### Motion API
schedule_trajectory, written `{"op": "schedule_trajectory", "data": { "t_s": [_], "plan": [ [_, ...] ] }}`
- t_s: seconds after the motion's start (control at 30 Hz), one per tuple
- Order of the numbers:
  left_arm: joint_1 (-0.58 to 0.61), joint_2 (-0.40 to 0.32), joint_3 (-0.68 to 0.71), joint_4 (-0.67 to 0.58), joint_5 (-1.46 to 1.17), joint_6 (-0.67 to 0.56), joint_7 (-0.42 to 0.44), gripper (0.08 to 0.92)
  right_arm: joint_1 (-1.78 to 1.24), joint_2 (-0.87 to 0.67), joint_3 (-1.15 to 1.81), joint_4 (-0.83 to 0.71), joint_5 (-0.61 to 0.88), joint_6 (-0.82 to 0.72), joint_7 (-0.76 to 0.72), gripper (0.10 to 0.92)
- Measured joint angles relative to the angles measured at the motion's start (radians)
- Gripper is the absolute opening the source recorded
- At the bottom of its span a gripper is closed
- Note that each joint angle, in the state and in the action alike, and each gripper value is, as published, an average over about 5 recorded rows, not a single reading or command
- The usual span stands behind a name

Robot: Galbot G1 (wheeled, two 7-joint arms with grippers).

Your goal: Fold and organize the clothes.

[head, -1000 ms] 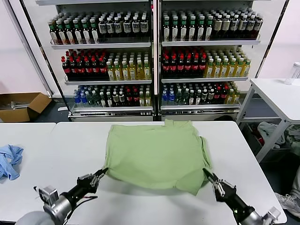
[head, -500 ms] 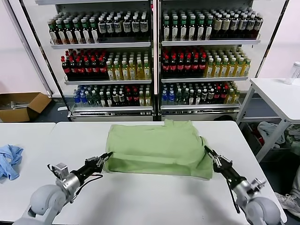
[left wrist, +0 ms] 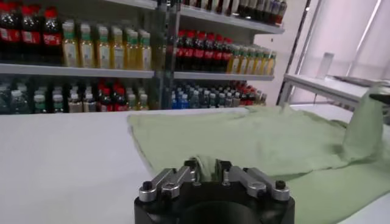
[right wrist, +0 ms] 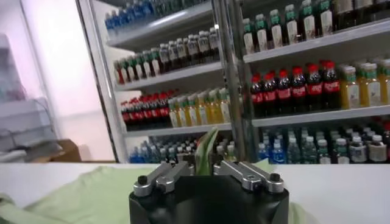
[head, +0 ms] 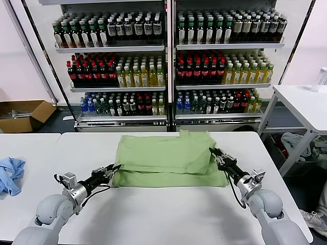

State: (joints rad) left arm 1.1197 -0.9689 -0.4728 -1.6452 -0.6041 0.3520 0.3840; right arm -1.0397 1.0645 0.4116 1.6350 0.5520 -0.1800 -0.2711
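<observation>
Right now the light green shirt (head: 169, 158) lies folded in a wide band across the middle of the white table (head: 153, 214), centre of the head view, with its collar, buttons and logo all turned out of sight. At the lower left of that view the left gripper (head: 110, 171) sits at the shirt's near left corner; in the left wrist view a little fold of green cloth (left wrist: 206, 165) shows between its fingers (left wrist: 190, 165) as it opens to let go of the corner, though the tips themselves are hard to make out. At the right of centre the right gripper (head: 218, 157) meets the shirt's right edge — in the right wrist view a strip of green fabric (right wrist: 206, 151) stands up between its fingers (right wrist: 180, 165), which are opening to let it go. Both forearms are cut off by the lower frame edge. A blue cloth (head: 10, 174) lies at the far left, partly cropped — well apart from the shirt.
</observation>
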Motion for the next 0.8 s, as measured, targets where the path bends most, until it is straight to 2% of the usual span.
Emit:
{"op": "schedule_trajectory", "data": {
  "t_s": [0.37,0.47,0.7,0.8],
  "plan": [
    [0.085,-0.016,-0.028,-0.065,0.015,-0.001,-0.032,0.741,-0.152,-0.011,0.092,0.105,-0.088,-0.066,0.074,0.765],
    [0.099,-0.029,-0.024,-0.07,0.011,0.007,-0.049,0.801,-0.199,-0.006,0.106,0.127,-0.101,-0.074,0.085,0.812],
    [0.1,-0.06,-0.007,-0.063,-0.015,0.031,-0.103,0.823,-0.264,0.009,0.111,0.152,-0.131,-0.09,0.101,0.812],
    [0.098,-0.065,-0.003,-0.059,-0.03,0.043,-0.128,0.823,-0.275,0.016,0.109,0.153,-0.141,-0.095,0.105,0.755]
  ]
}}
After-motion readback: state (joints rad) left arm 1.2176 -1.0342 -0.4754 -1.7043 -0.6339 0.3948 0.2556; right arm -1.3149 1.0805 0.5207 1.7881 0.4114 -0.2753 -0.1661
